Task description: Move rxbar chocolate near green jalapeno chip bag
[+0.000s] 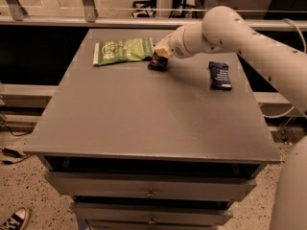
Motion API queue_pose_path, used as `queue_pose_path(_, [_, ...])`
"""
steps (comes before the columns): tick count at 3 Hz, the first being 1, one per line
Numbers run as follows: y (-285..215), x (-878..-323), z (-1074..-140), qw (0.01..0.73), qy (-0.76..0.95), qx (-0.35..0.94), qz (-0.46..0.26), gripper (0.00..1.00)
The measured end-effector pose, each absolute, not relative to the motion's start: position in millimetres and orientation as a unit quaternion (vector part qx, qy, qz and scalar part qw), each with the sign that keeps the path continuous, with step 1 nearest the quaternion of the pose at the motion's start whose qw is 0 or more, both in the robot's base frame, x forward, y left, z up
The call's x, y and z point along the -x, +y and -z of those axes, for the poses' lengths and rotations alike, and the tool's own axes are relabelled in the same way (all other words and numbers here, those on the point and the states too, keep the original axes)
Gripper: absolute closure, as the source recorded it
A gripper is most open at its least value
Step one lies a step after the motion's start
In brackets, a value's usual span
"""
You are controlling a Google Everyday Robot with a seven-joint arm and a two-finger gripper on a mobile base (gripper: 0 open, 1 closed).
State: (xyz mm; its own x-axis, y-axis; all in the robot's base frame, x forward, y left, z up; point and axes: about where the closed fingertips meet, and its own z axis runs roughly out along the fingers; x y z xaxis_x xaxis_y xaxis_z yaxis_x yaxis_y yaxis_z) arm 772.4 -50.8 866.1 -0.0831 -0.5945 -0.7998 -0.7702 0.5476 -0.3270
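Observation:
The green jalapeno chip bag (pixel 123 51) lies flat at the far left of the grey table top (pixel 144 114). The rxbar chocolate (pixel 158 63), a small dark wrapper, sits just to the right of the bag's right end, touching or almost touching the table. My gripper (pixel 160 51) is right above the bar at its top edge, with the white arm reaching in from the right. The gripper's body hides the upper part of the bar.
A dark blue bar wrapper (pixel 220 75) lies at the right side of the table. Drawers sit under the table's front edge (pixel 151 192). A railing and chairs stand behind the table. A shoe (pixel 14 220) shows on the floor at bottom left.

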Motion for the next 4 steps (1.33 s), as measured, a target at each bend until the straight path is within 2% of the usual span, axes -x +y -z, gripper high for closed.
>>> queue_pose_path(3, [-52.5,-775.4,-857.2,0.485,0.735,0.465,-0.092,0.17])
queue_pose_path(4, [-52.4,-772.0,-857.7,0.486,0.733,0.466,-0.097,0.00])
